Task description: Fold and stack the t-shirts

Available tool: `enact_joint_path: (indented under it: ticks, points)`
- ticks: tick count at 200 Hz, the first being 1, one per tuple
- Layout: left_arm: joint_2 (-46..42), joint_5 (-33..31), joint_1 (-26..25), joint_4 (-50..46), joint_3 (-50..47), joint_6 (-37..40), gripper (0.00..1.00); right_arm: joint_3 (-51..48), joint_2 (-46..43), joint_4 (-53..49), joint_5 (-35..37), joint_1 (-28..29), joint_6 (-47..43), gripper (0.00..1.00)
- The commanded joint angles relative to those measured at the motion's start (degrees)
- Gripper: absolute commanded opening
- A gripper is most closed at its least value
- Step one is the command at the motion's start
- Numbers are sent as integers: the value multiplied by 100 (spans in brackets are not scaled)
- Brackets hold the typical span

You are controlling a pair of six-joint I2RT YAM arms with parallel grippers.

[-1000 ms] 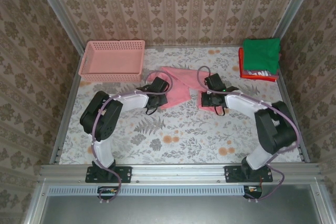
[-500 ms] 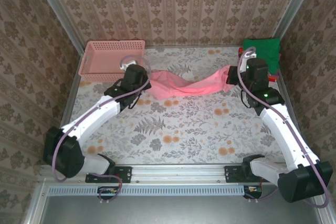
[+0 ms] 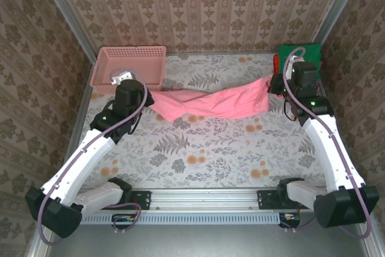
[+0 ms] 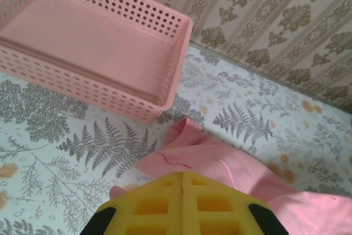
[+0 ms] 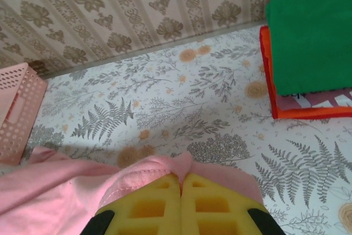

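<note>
Table [image 3: 204, 154]: flowered top, lower half bare.
Salmon-pink t-shirt [image 3: 210, 103]: strung across the upper middle of the top view as a twisted band, sagging onto the table.
Basket [image 3: 126, 81]: upper left, nothing in it, just beyond the shirt's left end.
Folded stack [image 3: 313, 51]: upper right corner, green on top, red underneath.
Left gripper [image 4: 182, 174]: clamped tight on the shirt's left end.
Right gripper [image 5: 180, 179]: pinched tight on a fold at the right end.
Change: a second ago I had both grippers close together mid-table with the shirt bunched; now they're wide apart and it's pulled long.
Meaning: I'd say I'm spreading it; the twist remains and folding hasn't begun.
</note>
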Motion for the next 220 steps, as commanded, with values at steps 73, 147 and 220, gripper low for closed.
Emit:
enact_joint_path:
  ticks: [73, 147, 220]
  points:
    - [-385, 93, 90, -751, -1801, -806, 0, 453, 2765, 156, -431, -775, 421, 4]
    - [-877, 581, -2, -845, -2339, -950, 69, -292, 1861, 690, -499, -802, 449, 74]
    - [629, 1731, 1060, 156, -1863, 454, 78, -1469, 605, 803, -430, 450, 172, 77]
